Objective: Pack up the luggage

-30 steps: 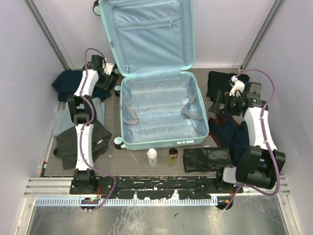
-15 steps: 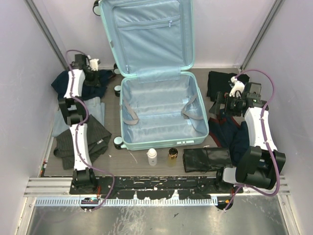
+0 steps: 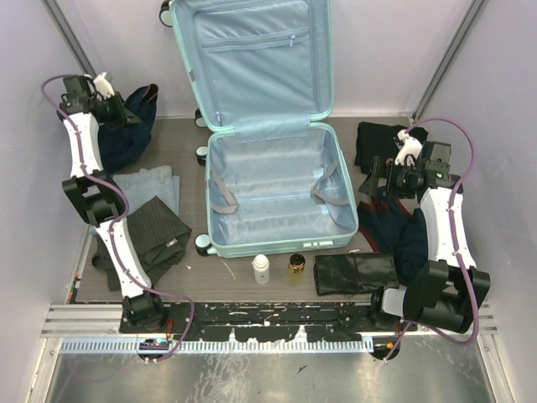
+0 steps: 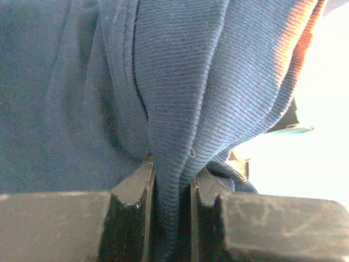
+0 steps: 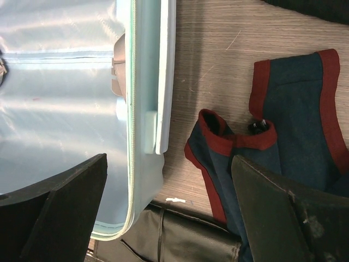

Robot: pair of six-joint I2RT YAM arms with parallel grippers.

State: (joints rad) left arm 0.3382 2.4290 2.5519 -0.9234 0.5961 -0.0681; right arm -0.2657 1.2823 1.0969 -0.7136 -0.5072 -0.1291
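Left claw point(image 4: 172, 188) was pinched narrow on a fold of the navy knit garment point(image 4: 180, 87), with ribbed cloth squeezed between both fingertips point(image 4: 136, 188). 1 second before, that claw stood wider over the dark pile just off the left hinge of the luggage point(image 3: 273, 189). Half a second before, it was down on the pile. Since then the left arm had swung out and up toward the desk's far-left corner, and the garment hung from the claw as a loose bundle. Whether its lower end cleared the desk could not be told. Right claw point(image 5: 169, 164) had not changed over the same second: jaws wide, holding nothing, poised near the desk's right edge just beside the luggage's right wall, above a navy-and-red garment point(image 5: 294, 98). The luggage sat at the middle of the desk, base flat and open, lid standing against the far wall. The base showed only blue lining and 2 slack grey straps, so nothing appeared packed yet. Reading: the grasp on the 1st garment was made and the lift was under way, and the carry across to the open base seemed to be the next call. A single pinch on 1 fold may let the cloth trail and snag the luggage's left rim. Unpacked: a grey striped garment point(image 3: 147, 239) and pale blue cloth point(image 3: 151, 185) by the left edge. A white bottle point(image 3: 261, 269), amber jar point(image 3: 296, 267) and black pouch point(image 3: 357, 273) lay toward the near edge.
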